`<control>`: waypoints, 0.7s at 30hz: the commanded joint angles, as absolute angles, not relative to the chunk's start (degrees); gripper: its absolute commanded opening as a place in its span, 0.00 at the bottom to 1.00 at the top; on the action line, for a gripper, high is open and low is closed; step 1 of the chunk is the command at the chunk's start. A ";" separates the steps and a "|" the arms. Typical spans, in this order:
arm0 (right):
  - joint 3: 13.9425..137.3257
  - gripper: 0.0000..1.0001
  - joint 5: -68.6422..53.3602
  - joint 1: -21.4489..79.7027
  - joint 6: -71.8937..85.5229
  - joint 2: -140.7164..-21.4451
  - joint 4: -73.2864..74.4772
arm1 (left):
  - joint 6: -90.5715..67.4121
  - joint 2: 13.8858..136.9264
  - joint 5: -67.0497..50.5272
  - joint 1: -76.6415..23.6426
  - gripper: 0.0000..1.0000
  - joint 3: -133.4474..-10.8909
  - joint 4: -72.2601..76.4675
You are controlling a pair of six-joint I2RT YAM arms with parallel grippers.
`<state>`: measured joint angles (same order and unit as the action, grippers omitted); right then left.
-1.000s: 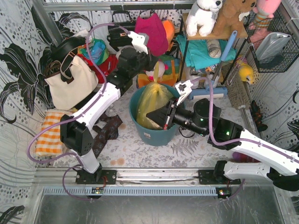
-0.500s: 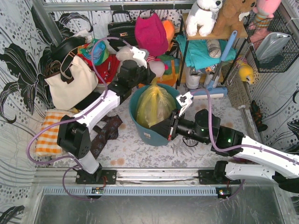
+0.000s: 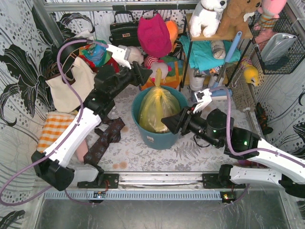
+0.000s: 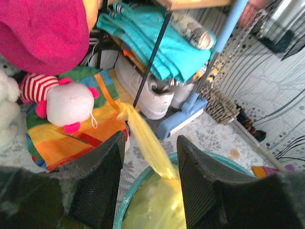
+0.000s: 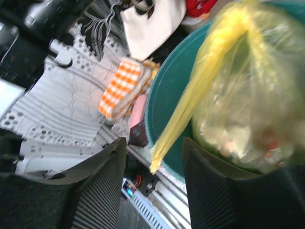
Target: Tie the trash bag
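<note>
I am looking down at a desk point(image 3: 143, 153) covered in a pale leaf-print cloth, boxed in by black-and-white flowered walls. The far side is crowded: a cream tote point(image 3: 71, 88) at the left, an orange-checked cloth point(image 3: 50, 136) near it, and a shelf point(image 3: 224, 34) with plush toys point(image 3: 208, 14) at the right.

The trash bag point(image 3: 157, 109) sits upright inside the teal bucket point(image 3: 159, 138) in the middle of the desk. Its body bulges above the rim. Its long axis runs from the near side to the far side in the overhead view, with the gathered neck pointing away from the arm bases.

On the left wrist camera, a twisted yellow tail climbs out of the bucket and runs up and away between the fingers. The left claw point(image 4: 150, 143) is released, its jaws standing apart on either side of that tail.

On the right wrist camera, a second twisted tail slants down across the bucket rim, and its free end hangs in the gap. The right claw point(image 5: 155, 150) is also released and grasps nothing.
</note>
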<state>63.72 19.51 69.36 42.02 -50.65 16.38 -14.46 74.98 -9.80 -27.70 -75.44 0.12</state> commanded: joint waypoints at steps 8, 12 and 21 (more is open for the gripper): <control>67.31 0.81 50.93 69.44 24.72 -49.26 23.22 | -13.97 57.52 13.52 -27.44 0.81 -58.87 -1.68; 64.39 0.97 59.25 67.92 14.86 -47.68 17.88 | -14.43 53.24 21.50 -26.86 0.98 -51.40 -2.02; 62.14 0.97 40.97 41.18 11.94 -52.86 18.60 | -16.51 49.71 37.38 -24.86 0.98 -35.56 3.79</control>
